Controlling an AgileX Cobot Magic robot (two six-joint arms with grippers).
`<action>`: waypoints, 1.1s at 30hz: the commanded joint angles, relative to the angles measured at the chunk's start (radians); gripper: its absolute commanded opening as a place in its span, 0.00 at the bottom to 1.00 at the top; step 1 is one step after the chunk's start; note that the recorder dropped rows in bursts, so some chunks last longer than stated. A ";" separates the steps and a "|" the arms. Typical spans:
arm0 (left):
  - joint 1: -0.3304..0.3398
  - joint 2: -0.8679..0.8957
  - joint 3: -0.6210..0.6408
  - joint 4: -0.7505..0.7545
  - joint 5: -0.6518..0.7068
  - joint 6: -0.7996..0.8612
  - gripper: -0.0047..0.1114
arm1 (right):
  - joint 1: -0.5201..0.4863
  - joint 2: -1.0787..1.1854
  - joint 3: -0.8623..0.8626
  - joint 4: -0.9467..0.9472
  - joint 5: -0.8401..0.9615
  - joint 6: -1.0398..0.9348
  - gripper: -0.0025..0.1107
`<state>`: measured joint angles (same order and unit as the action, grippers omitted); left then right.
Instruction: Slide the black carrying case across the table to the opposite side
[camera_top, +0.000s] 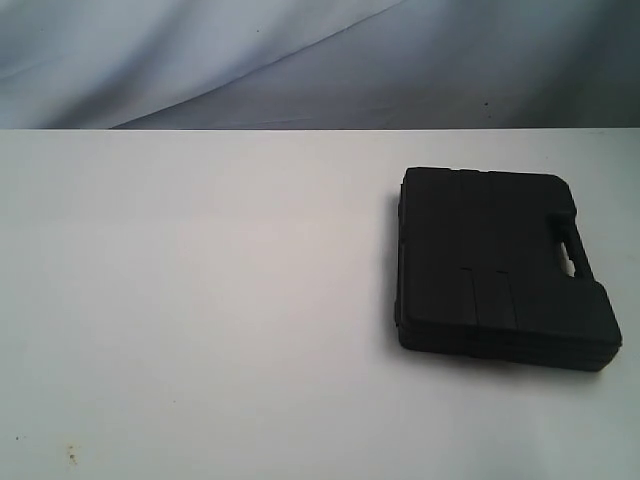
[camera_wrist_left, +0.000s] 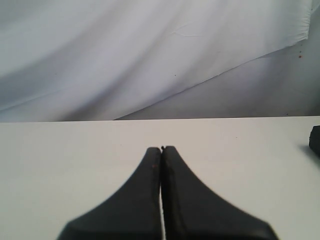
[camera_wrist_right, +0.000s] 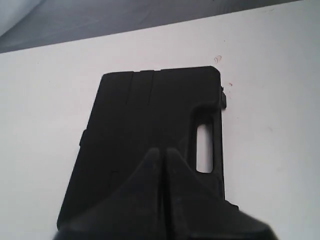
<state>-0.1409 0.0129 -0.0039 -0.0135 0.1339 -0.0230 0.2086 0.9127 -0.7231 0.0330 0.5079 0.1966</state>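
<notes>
The right jaws were clenched together on nothing and hung over the near part of the black carrying case (camera_wrist_right: 150, 120); whether they touched it I could not tell. The left jaws were also pressed shut and empty, above bare counter (camera_wrist_left: 75, 165) and well apart from the case.

The case lay flat on the right part of the counter, with its handle opening (camera_top: 568, 250) turned to the right edge. In my judgement, a push given away from the middle could turn the case instead of sliding it, and closed tips pressing from above could slip on the smooth plastic. A too long push could bring it over the counter's edge.

The case was shut, so what was inside it was hidden. Behind the counter hung a pale cloth (camera_top: 200, 60).
</notes>
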 joint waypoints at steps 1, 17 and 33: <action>0.002 -0.005 0.004 0.001 -0.003 -0.002 0.04 | 0.003 -0.100 0.037 0.010 -0.025 -0.031 0.02; 0.002 -0.005 0.004 0.001 -0.003 -0.002 0.04 | 0.003 -0.480 0.358 -0.003 -0.299 -0.031 0.02; 0.002 -0.005 0.004 0.001 -0.003 -0.002 0.04 | 0.003 -0.852 0.634 -0.016 -0.378 -0.054 0.02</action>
<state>-0.1409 0.0129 -0.0039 -0.0135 0.1339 -0.0230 0.2086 0.1041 -0.1276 0.0243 0.1402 0.1673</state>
